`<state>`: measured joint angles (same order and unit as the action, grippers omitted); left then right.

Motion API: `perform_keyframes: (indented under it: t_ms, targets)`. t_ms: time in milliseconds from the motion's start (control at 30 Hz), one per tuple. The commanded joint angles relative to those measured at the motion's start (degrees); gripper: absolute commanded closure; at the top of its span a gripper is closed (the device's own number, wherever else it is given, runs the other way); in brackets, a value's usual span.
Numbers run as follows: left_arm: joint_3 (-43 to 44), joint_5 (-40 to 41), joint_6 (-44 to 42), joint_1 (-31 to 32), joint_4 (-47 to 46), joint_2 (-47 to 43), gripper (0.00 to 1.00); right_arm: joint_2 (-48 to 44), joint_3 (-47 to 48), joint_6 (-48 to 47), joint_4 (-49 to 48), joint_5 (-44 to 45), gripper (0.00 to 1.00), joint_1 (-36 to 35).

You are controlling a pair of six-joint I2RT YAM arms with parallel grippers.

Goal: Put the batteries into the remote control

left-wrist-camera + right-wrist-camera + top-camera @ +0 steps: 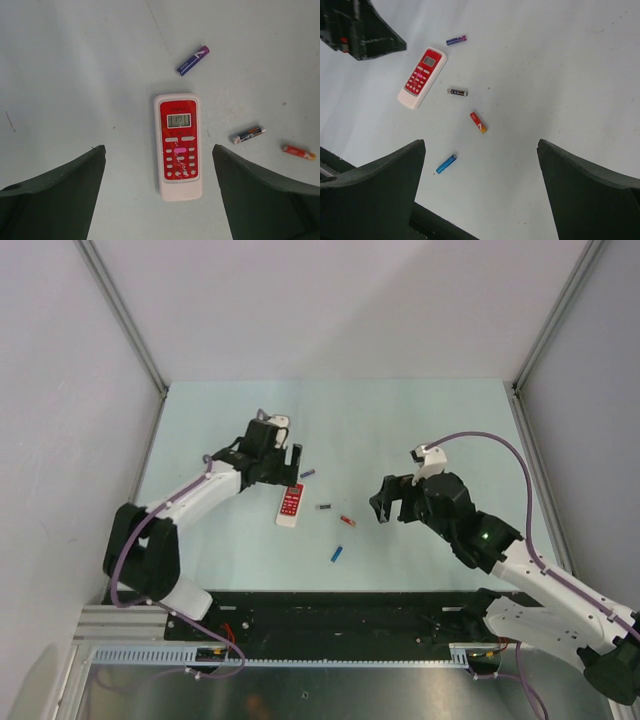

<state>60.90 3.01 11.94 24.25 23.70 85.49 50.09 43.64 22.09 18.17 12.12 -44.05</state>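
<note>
We see the remote control [179,145] keypad up only; its back lies hidden against the counter [75,75]. Display digits blurred, perhaps 17. Print on the dark grey battery [247,134] too small for us to read. The left fingers [55,200] and the right fingers [370,195] each run off the bottom edge of their wrist views. From above, the right arm [545,577] is cut off at the lower right corner.

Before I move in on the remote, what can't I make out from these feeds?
Remote control back and battery bay: keypad up in all views, hidden against the table.
Blue battery: outside the left wrist view's frame.
Polarity marks on the dark grey battery and red battery: too small in every view.
</note>
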Motion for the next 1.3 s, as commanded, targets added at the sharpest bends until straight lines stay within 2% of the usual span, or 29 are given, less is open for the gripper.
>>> perform_keyframes:
  t_ms: [0,100,633,933,1100,1267]
  targets:
    - [4.39,4.54,-8.24,5.09,1.34,4.06,0.06,-1.22,2.15,0.59,1.86,-1.65,0.00,-0.16]
    - [4.75,5.17,-8.08,5.11,1.26,5.82,0.00,-1.22,2.24,0.85,3.09,-2.45,0.00,-0.24]
    - [6.42,2.97,-7.38,4.84,1.26,16.19,0.01,-0.96,2.15,1.56,4.33,-2.45,0.00,-0.68]
    - [5.98,3.41,-5.27,4.84,1.26,18.04,0.12,-0.43,2.15,1.47,5.38,-0.61,0.00,-0.77]
    - [5.72,2.80,-4.65,5.02,1.26,19.09,0.22,-1.13,2.24,1.20,5.29,0.36,0.00,-0.77]
    - [5.45,2.97,-3.86,5.63,1.17,19.89,0.25,-0.96,2.24,1.29,5.64,0.62,0.00,-0.86]
